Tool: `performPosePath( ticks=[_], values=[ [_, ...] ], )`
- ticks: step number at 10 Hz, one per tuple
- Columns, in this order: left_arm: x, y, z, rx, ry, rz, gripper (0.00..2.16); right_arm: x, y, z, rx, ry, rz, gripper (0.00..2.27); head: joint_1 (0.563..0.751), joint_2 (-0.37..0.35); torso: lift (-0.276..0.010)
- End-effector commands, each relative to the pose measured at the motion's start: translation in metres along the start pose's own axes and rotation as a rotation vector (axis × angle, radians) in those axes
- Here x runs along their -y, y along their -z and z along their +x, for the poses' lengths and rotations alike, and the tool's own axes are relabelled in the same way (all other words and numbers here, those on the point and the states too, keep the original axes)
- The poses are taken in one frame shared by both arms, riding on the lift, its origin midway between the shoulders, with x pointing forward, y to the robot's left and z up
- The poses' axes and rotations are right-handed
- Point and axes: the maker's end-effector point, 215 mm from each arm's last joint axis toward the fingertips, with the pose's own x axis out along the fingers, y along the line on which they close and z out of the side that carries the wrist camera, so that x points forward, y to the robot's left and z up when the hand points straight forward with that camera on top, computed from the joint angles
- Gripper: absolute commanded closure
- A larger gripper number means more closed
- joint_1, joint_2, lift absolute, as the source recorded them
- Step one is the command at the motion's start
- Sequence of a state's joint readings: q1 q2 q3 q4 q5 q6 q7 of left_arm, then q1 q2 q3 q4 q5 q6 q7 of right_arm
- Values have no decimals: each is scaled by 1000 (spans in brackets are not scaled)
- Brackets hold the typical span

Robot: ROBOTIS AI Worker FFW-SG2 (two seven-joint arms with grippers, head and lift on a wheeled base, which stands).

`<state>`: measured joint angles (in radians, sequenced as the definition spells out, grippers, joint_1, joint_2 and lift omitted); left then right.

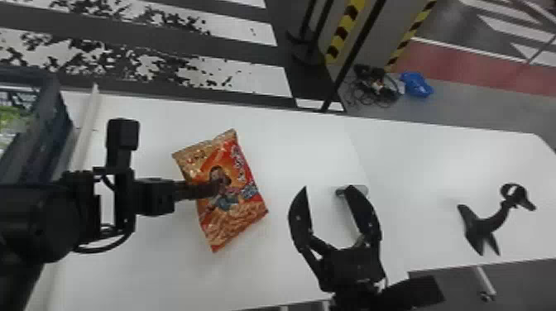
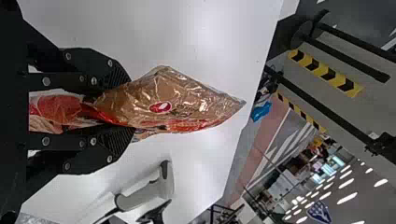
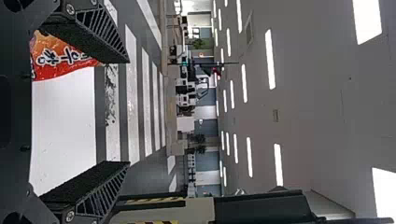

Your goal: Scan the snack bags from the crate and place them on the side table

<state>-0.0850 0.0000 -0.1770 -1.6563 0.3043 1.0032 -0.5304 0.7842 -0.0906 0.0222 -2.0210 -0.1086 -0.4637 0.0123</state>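
Glossy, crinkled plastic wraps 1 snack bag — the table looks smooth with a soft sheen, the scanner smooth plastic.

1. Snack bag, orange and red, at 8 o'clock from the view's centre, gripped by the left tool, whose arm comes in from 9 to 8 o'clock.
2. Right tool towards 5 o'clock, fingers spread wide and pointing to 12; a grey object lies partly hidden behind one finger.
3. Dark crate at 9 o'clock, something green inside.
4. Black stand on the white table, between 3 and 4 o'clock.
5. Cables and a blue item on the floor, at 2 o'clock.
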Motion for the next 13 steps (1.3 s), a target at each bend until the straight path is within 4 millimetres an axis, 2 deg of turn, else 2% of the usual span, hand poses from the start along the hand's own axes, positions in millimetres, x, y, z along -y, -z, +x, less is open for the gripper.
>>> performPosePath(
  ticks=[1,4,6,8,10,11,13],
  values=[
    [-1,0,3,-15,-49,69,9,2,-1,0,5,2,0,103,695,-341,-94],
    [-25,-9,-15,-17,-238,218,19,2,0,-1,6,1,-1,103,695,-324,-94],
    [-33,-17,-23,-11,-302,263,19,1,-1,-1,9,0,0,103,695,-301,-94],
    [-47,-12,-27,-63,-446,406,19,1,-1,-1,9,-1,0,103,695,-281,-94],
    [-43,-12,-28,-65,-481,452,19,1,-1,-1,9,-1,0,103,695,-268,-94],
    [-37,-13,-37,-64,-511,481,19,2,0,-2,6,0,-1,103,695,-269,-94],
    [-37,-20,-73,-46,-654,575,22,1,-1,-1,7,-1,0,103,695,-268,-94]
  ],
)
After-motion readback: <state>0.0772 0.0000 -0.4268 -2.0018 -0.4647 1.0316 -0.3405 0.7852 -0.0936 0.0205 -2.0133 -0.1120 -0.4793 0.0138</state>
